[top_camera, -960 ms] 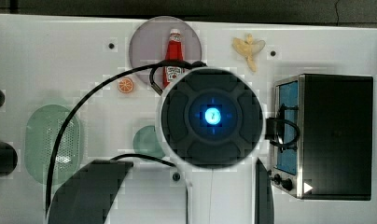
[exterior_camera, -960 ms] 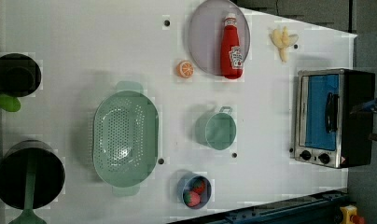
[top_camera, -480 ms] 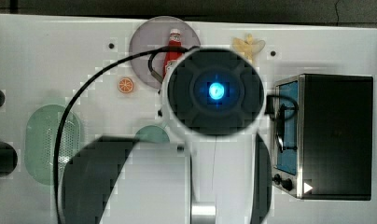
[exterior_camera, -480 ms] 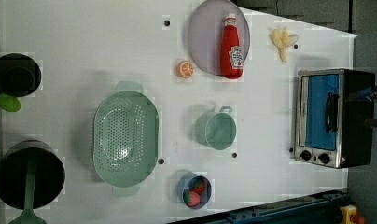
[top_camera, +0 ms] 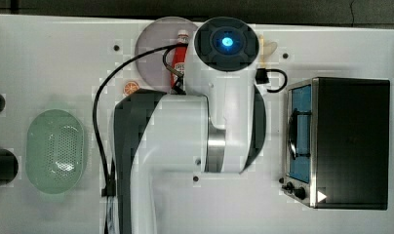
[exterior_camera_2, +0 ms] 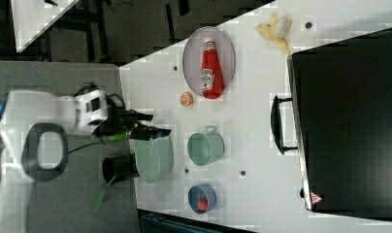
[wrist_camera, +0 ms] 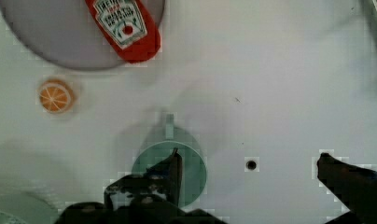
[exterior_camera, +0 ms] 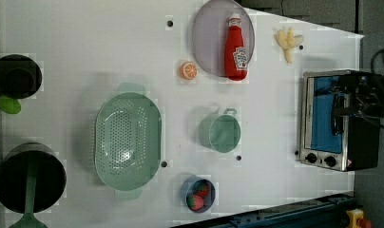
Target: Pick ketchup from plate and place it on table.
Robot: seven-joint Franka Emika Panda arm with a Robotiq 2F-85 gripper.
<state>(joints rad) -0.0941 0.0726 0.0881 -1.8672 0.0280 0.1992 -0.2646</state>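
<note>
Red ketchup [exterior_camera: 235, 50] lies flat on the lilac plate [exterior_camera: 209, 38], cap toward the left view's top edge, label facing up. It rests on the plate's side nearer the left view's right, its base close to the rim. An orange slice [exterior_camera: 188, 70] sits on the white table [exterior_camera: 85, 52] just beside the plate. A teal cup [exterior_camera: 221, 133] stands well below the plate in the left view, with a green basket [exterior_camera: 128, 140] to the left view's left and a small blue bowl [exterior_camera: 198, 194] of red lumps near the left view's bottom edge. A banana peel [exterior_camera: 288, 41] lies near the toaster oven [exterior_camera: 340, 121] on the left view's right. In the wrist view the gripper [wrist_camera: 247, 163] hangs above the table with its fingers [wrist_camera: 175, 170] spread wide and nothing between them; one finger overlaps the cup, and the ketchup's base shows beyond, apart from both fingers.
</note>
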